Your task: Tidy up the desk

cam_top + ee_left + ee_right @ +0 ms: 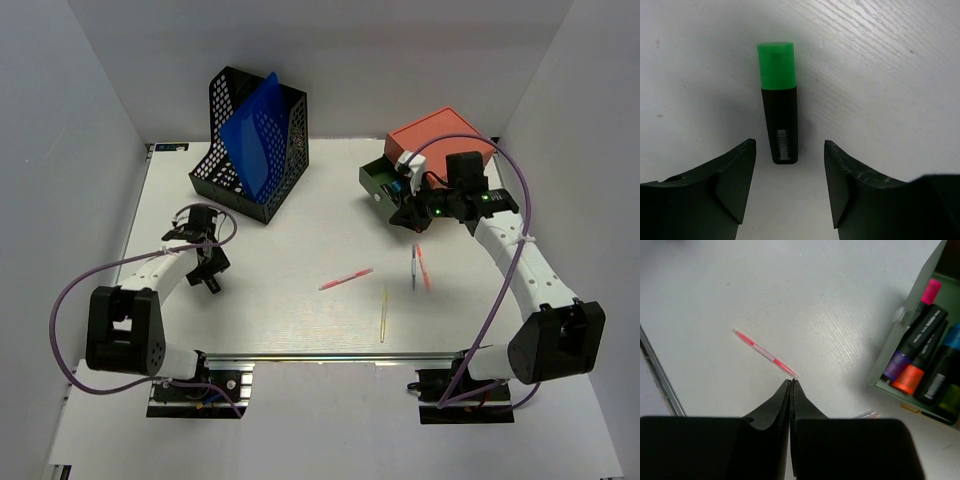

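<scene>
The white desk [290, 320] carries loose pens. A black highlighter with a green cap [779, 107] lies flat on it, its butt end level with the fingertips of my left gripper [789, 145]. That gripper is open and its fingers do not touch the highlighter. From above, the left gripper [208, 272] hangs over the desk's left side. My right gripper [791, 381] is shut on nothing, its tips high above the desk. Seen from the top, the right gripper [408, 218] is beside a green box [378, 180].
The green box [910, 320] holds several markers. A red box [440, 135] sits behind it. A black mesh file holder [225, 180] with a blue folder [255, 135] stands at back left. A pink pen [345, 279], blue and red pens [419, 266] and a yellow pencil [383, 313] lie mid-desk.
</scene>
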`<state>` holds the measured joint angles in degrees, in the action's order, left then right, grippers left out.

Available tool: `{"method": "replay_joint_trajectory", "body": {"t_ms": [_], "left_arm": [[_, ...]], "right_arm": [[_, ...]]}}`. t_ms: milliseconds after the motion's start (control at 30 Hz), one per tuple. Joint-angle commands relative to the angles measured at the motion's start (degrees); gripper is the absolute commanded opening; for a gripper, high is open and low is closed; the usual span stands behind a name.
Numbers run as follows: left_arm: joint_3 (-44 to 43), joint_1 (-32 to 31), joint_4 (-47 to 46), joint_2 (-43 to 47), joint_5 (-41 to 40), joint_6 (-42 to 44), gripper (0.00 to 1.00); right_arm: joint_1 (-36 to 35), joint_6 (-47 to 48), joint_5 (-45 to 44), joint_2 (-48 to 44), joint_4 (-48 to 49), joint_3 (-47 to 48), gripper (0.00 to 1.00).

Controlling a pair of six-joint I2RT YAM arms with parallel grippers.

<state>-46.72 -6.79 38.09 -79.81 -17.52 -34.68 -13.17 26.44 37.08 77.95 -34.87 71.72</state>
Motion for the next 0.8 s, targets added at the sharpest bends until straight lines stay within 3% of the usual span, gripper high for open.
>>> {"method": "replay_joint_trajectory", "body": {"t_ms": [0, 300, 433, 567, 700, 767], "left_arm": [[0.8, 1.8, -3.4, -1.1, 2.3, 1.1, 0.67], [3.1, 4.0, -7.1, -5.8, 4.6, 0.8, 0.66], [3.6, 4.5, -7.8, -7.3, 6.3, 0.2, 0.58], [4.6, 4.5, -8.6, -7.4, 7.8, -0.2, 0.31], [5.4, 4.5, -8.6, -5.5, 10.1, -0.1, 0.16], [5.5, 3.5, -9.5, -3.6, 15.0, 1.4, 0.11]], "right_arm": [[0.7, -2.4, 3.2, -2.5, 2.6, -1.7, 0.04], [2.0, -3.7, 4.2, -3.8, 3.2, -4.0, 0.05], [2.8, -3.9, 4.8, -4.2, 3.2, -4.3, 0.05], [3.6, -4.1, 5.3, -5.0, 3.2, -4.8, 0.05], [4.6, -4.2, 5.8, -5.7, 3.2, -5.7, 0.04], [5.3, -4.2, 6.2, -6.1, 3.1, -5.9, 0.04]]}}
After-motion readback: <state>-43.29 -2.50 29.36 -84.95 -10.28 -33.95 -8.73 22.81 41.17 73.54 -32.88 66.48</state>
